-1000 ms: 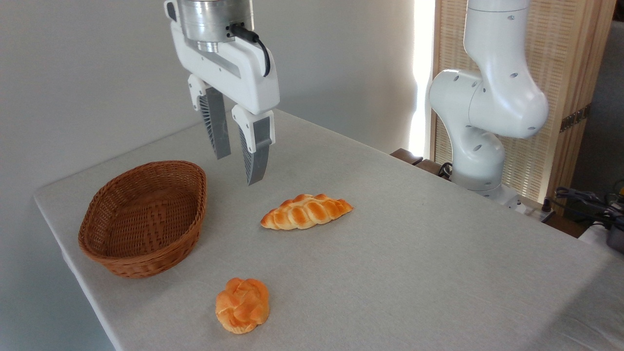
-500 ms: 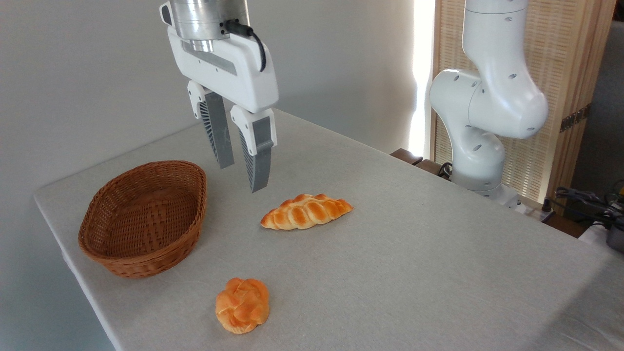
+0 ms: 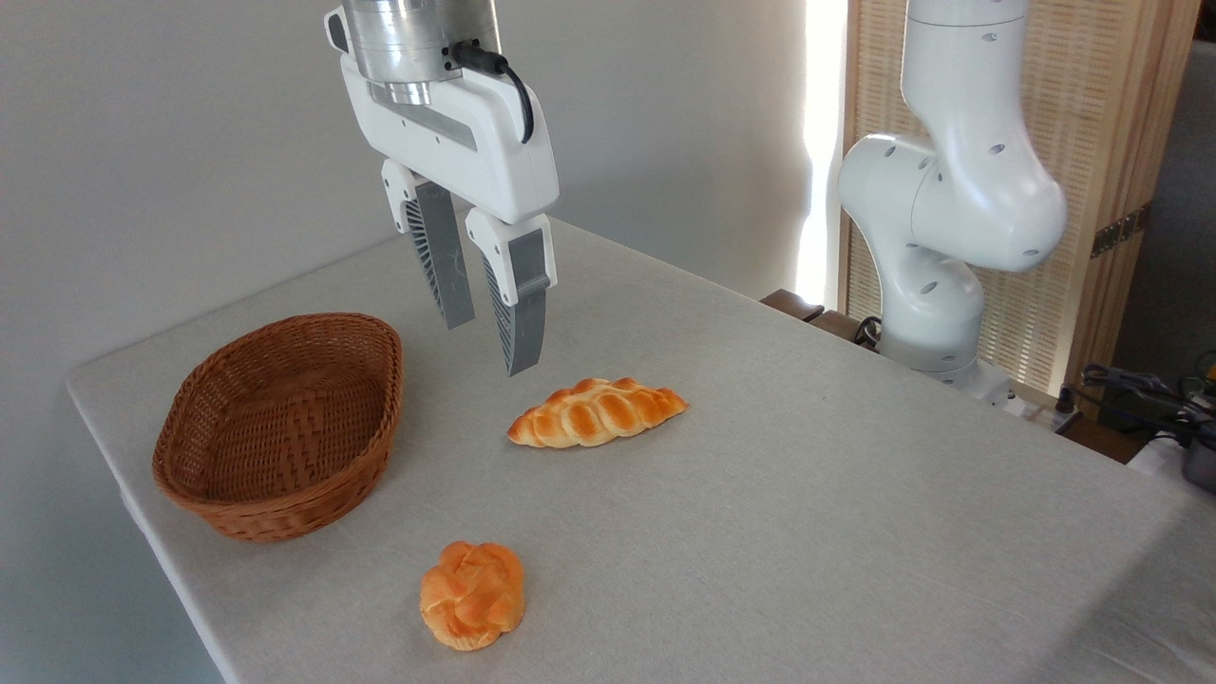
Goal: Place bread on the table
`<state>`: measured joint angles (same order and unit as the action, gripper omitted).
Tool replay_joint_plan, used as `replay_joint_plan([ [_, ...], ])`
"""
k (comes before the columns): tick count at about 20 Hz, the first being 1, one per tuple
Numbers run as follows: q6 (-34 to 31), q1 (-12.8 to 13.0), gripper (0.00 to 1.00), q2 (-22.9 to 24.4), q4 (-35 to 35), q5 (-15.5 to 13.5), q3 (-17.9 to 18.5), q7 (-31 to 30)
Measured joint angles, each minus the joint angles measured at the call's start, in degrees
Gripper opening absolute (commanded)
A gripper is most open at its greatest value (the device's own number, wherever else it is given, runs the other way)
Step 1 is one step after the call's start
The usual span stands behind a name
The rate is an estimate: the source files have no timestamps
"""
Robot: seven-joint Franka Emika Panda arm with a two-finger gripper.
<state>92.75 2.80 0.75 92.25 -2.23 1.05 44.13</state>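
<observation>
On the table [image 3: 855, 532], near its middle, the bread [image 3: 597, 412] lies flat on the grey cloth, its long axis running left to right with the right tip tilted slightly toward the far side. It sits well apart from the empty wicker basket [image 3: 285, 427] at the left and from the round knotted bun [image 3: 472, 595] nearer the front edge. Above and just left of the loaf hangs the gripper [image 3: 489, 332], its two ribbed fingers fully open and holding nothing. Judging by its glossy, evenly coloured crust, the loaf is probably a light foam or plastic model, somewhat yielding and not fragile. The braided ridges should give grip; the thick middle, taken across its width, looks the safest hold, since the tapered ends could slip or pivot.
</observation>
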Motion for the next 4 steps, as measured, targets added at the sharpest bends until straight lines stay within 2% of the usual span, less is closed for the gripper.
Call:
replay_joint_plan([
  [4,-0.03,0.09,1.0,-0.12,0.01,0.0,-0.2,-0.54],
])
